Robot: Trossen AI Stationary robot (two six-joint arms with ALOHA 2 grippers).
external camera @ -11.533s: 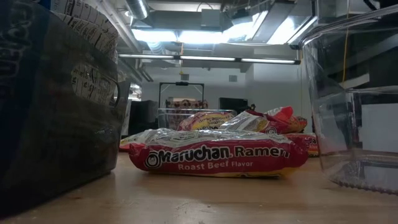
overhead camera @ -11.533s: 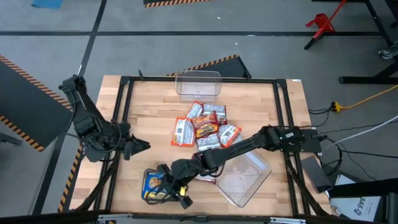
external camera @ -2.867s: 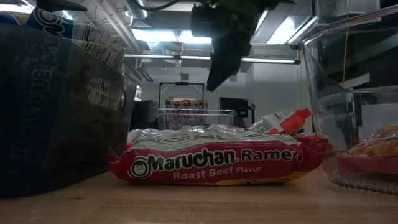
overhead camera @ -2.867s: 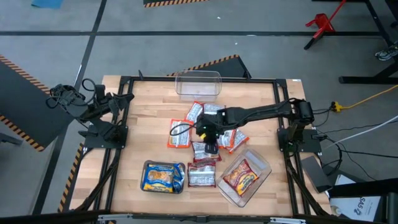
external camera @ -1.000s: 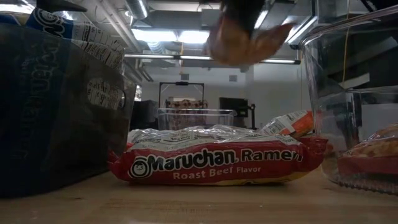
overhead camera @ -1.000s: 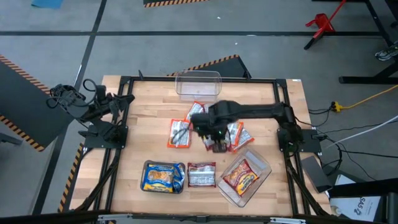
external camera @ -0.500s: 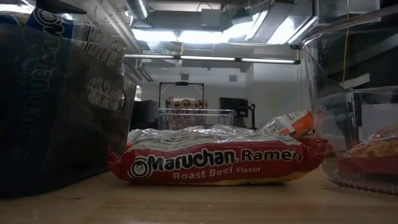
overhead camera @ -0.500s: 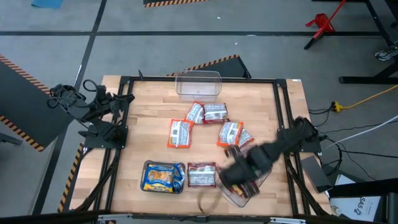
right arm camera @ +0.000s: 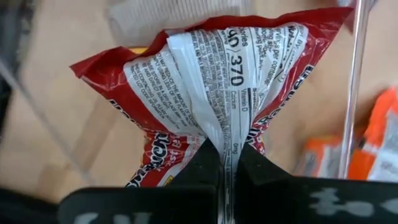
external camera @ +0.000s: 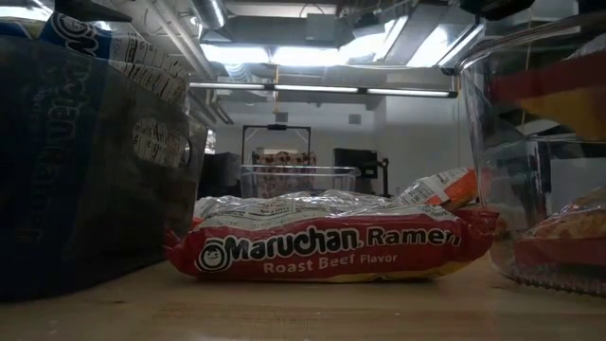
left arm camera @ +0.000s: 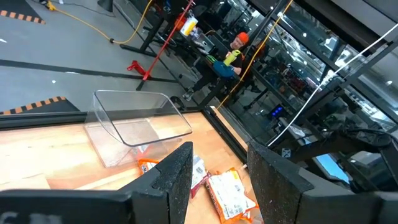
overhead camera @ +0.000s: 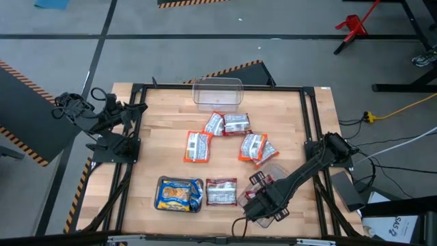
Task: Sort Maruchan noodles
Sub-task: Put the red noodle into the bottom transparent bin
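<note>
Over the clear tub (overhead camera: pixel 278 179) at the table's near right, the right gripper (right arm camera: pixel 227 163) pinches a red-and-white packet (right arm camera: pixel 214 81) that hangs lengthwise, seen in its wrist view and through the tub in the low view, while the left gripper (left arm camera: pixel 217 168) waits half-open far left.

Clear tub (overhead camera: pixel 217 93) at the table's (overhead camera: pixel 164 123) far edge, seemingly empty.

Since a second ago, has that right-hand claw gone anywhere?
Yes. The right gripper, pinching a red noodle packet, has swung from the middle pile to the clear tub at the table's near right corner.
</note>
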